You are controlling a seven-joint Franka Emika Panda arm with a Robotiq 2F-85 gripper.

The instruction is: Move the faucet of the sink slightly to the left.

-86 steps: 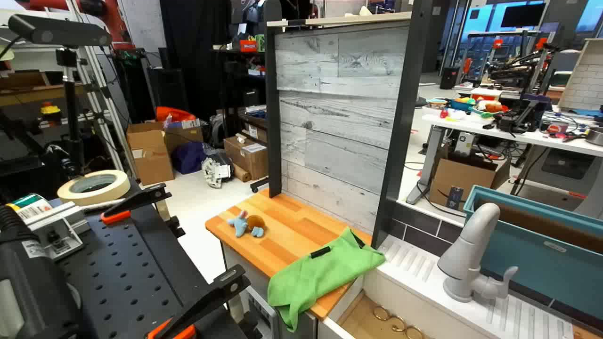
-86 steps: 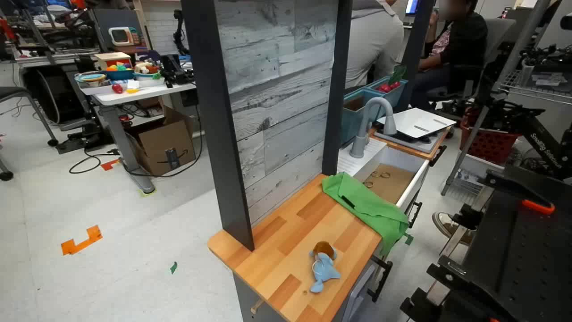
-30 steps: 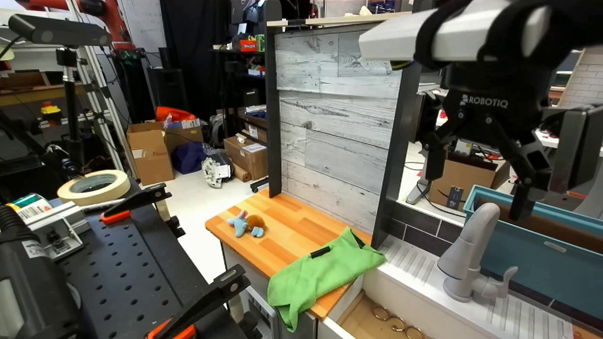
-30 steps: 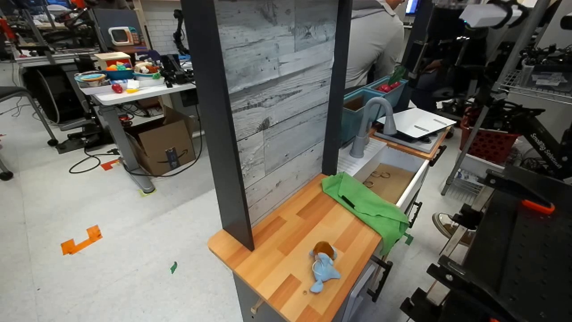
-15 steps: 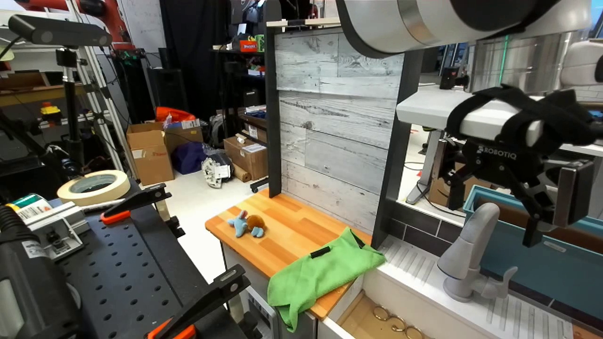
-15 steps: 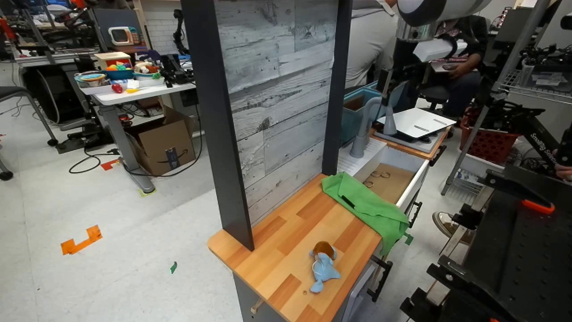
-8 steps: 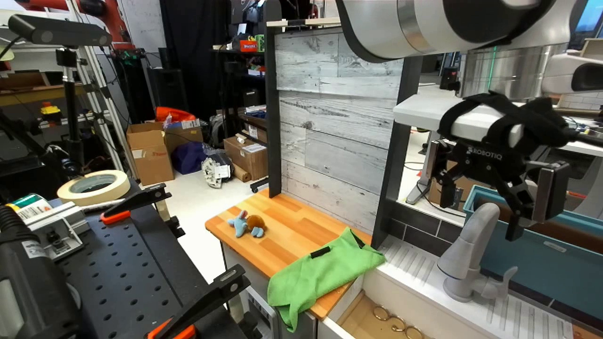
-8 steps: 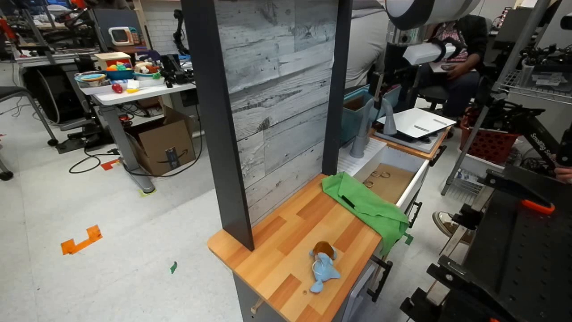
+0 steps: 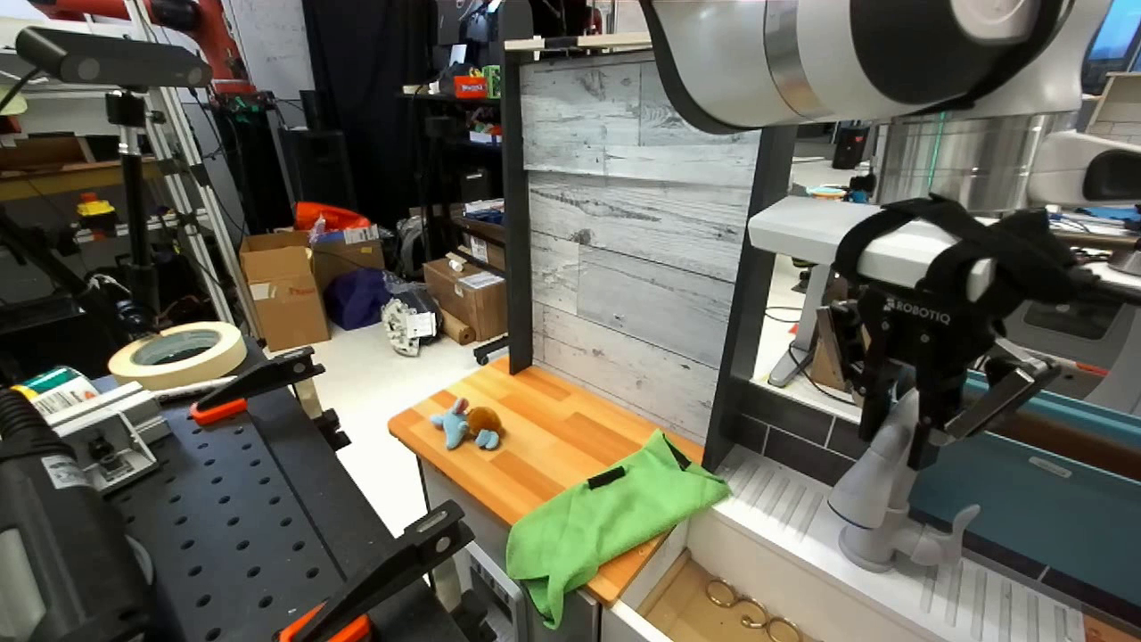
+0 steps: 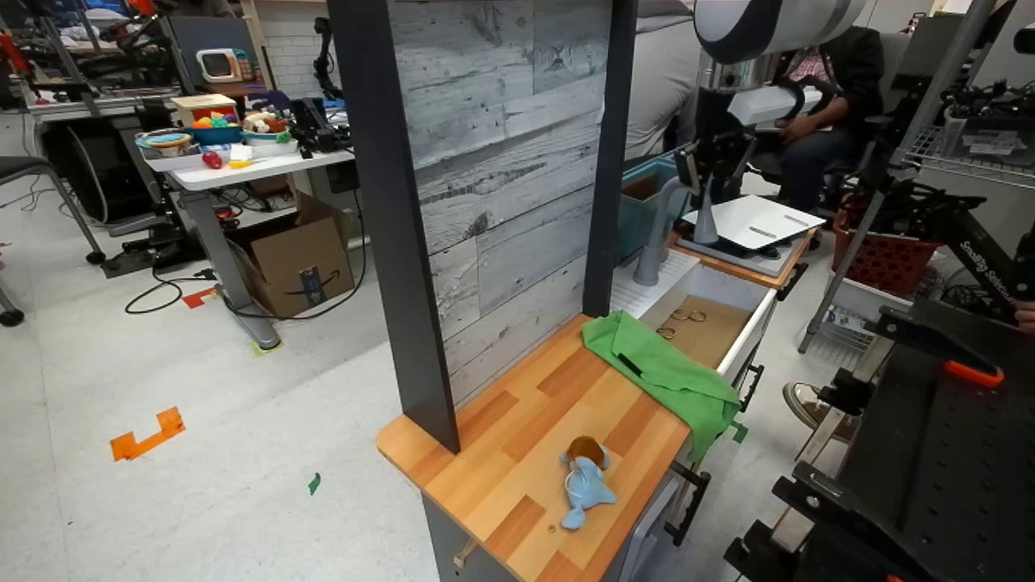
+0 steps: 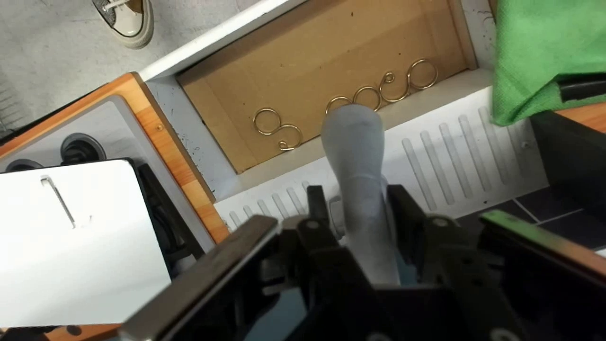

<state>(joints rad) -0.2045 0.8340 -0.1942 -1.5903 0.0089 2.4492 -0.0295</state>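
Observation:
The light grey faucet [image 9: 857, 499] rises from the white ledge of the sink [image 9: 758, 571] in both exterior views, its arched spout reaching over the brown-floored basin. My gripper [image 9: 896, 446] hangs over the arch from above, its black fingers straddling the spout. From the wrist, the spout [image 11: 357, 142] runs between the fingertips: a narrow gap shows on its left, and the right finger [image 11: 400, 203] lies very close to its side. Jaws are partly drawn together, with no firm grip visible. The faucet's small side lever [image 9: 964, 526] is apart from the gripper.
A teal bin [image 9: 1025, 499] stands right behind the faucet. Gold wire rings [image 11: 423, 73] lie in the basin. A green cloth [image 9: 615, 508] drapes over the wooden counter beside the sink, near a tall plank panel [image 9: 642, 223]. A white board [image 11: 75, 246] lies over the stove top.
Within the last second my gripper has shifted left in an exterior view to the faucet's arch, and its widely spread fingers have drawn in around the spout. The faucet shows no clear movement.

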